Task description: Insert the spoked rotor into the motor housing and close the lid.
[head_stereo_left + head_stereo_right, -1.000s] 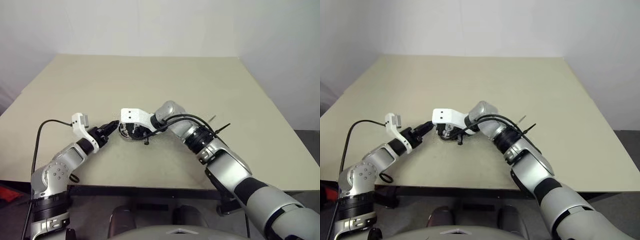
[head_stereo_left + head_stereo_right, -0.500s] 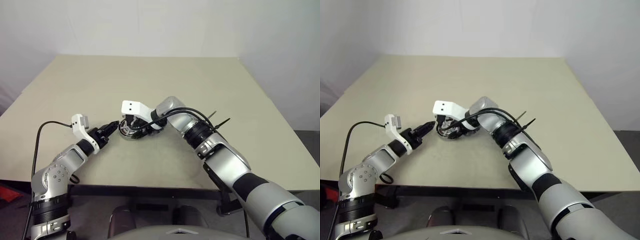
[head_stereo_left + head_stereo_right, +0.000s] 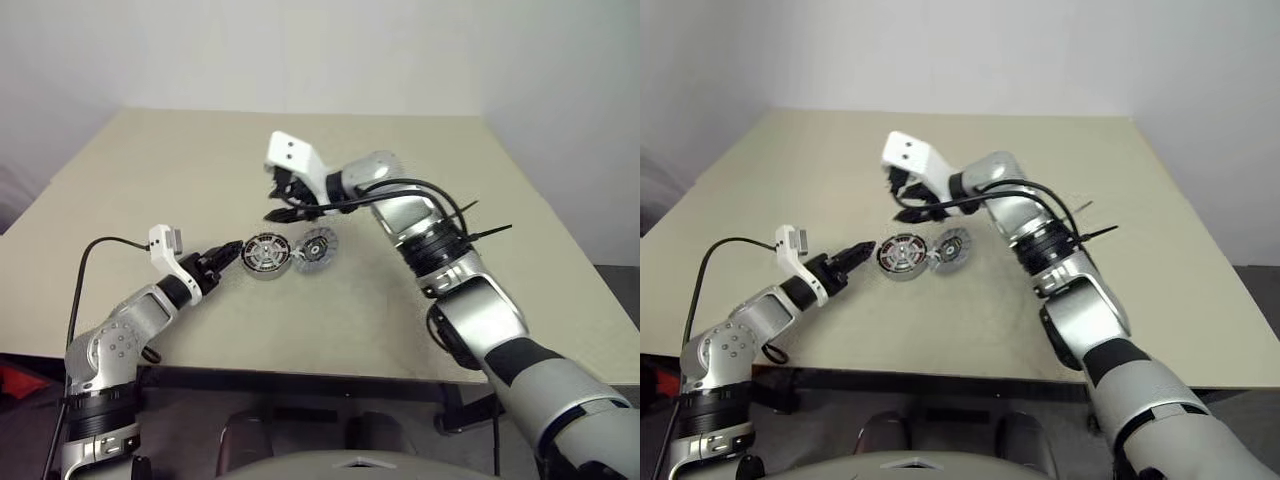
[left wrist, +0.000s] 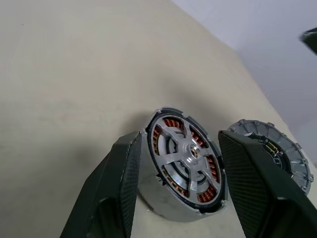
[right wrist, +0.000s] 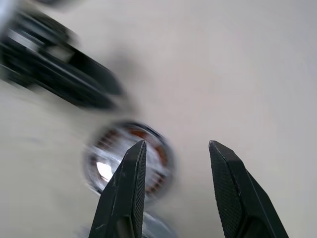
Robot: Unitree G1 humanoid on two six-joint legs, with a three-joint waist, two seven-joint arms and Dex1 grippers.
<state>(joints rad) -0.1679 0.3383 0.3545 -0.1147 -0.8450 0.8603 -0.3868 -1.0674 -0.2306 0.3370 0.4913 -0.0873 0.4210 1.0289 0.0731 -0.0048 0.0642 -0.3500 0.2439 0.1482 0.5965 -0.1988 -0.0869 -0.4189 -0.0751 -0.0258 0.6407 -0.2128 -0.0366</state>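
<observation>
With the spoked rotor (image 4: 187,154) seated in the motor housing (image 4: 173,196) just beyond our left gripper's (image 4: 181,183) parted fingers, our empty, open right gripper (image 3: 284,205) hovers above the stiff, slick-looking lid (image 3: 314,248); we'd pinch its rim.

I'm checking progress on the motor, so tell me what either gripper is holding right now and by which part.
Nothing is held. The right gripper hangs open above the table; the left gripper is open, its jaws just short of the motor housing, which holds the spoked rotor.
</observation>
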